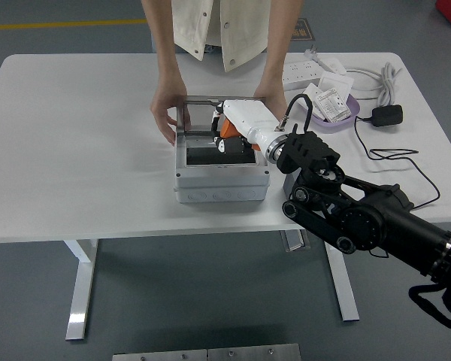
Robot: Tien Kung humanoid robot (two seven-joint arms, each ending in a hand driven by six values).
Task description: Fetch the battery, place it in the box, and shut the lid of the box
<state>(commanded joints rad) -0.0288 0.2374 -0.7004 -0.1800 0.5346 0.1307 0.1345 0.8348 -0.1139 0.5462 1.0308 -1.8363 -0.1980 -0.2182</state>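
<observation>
A grey box (220,183) stands at the table's middle with its clear lid (198,115) raised at the back. My right hand (227,138) hangs over the box's open top, its fingers curled around an orange battery (228,130). The black right arm (353,214) comes in from the lower right and hides the box's right rim. At the far side a person stands with one hand (164,114) on the box's left rear corner and the other hand (271,98) behind my wrist. My left arm is out of view.
A purple bowl (346,114) with white packets sits at the back right, beside a white power strip (310,72), a black adapter (387,114) and black cables (395,154). The table's left half (75,143) is bare white.
</observation>
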